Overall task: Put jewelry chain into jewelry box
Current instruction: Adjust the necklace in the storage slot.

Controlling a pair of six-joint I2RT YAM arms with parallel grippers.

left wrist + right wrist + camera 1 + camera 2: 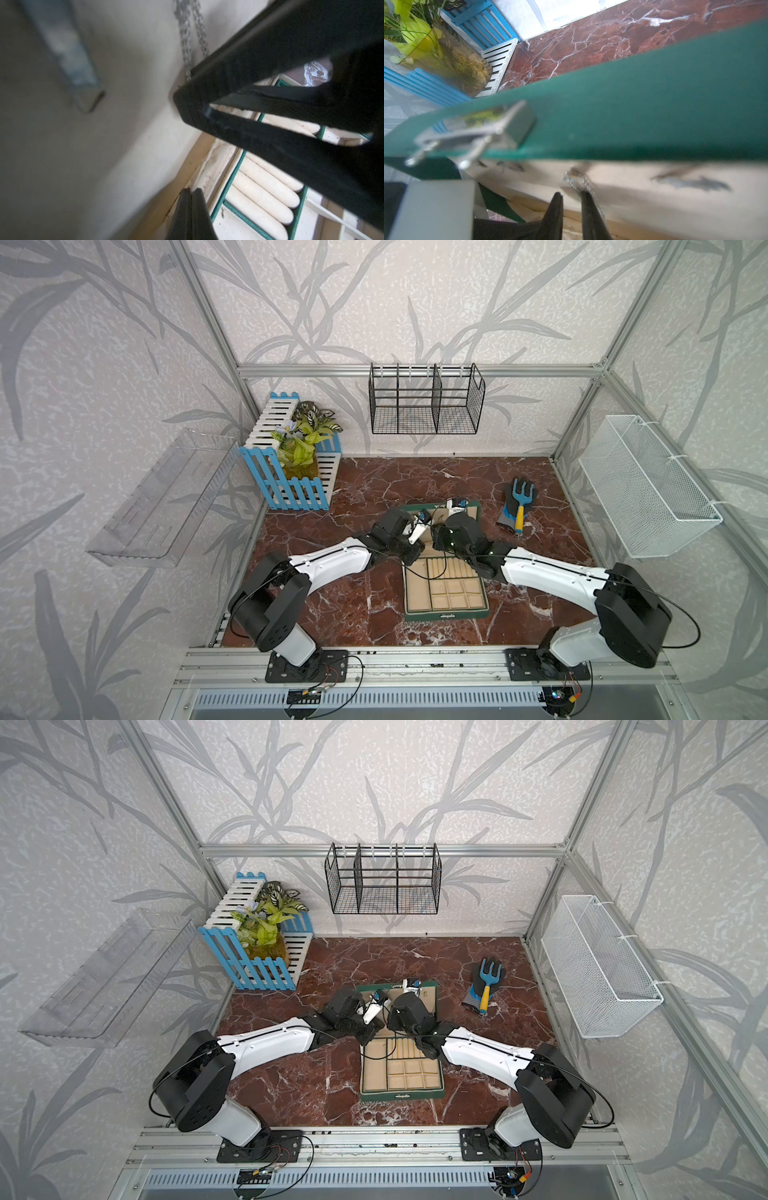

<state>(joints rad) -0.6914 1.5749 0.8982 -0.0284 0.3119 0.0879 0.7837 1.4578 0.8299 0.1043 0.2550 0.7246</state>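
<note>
Starting nearest you, the jewelry box (446, 615) lies open on the table (365, 605). The little squares and ring rolls (266, 187) that you can see have nothing in them. Just past the rolls, your left gripper (190, 190) has its two fingers pressed together with nothing between them. It hovers close to the soft lining (124, 104) of the lid. Your right gripper (571, 195) is up against the standing lid (654, 114), with its fingers a little apart. The jewelry chain (183, 33) hangs down the lining in two thin strands. In the right wrist view its top bend lies right at the tip of one right finger. It looks looped near the top of the lid, where a hook may be, but the close pictures are too blurry to tell if it has caught. So I think you are at the hanging step, and nearly done. Next you need to pull the right gripper back slowly, straight away from the lid, so that finger does not drag the chain off. Farther back, the garden fork (518, 493) on its glove (509, 516) is well out of the way.
</note>
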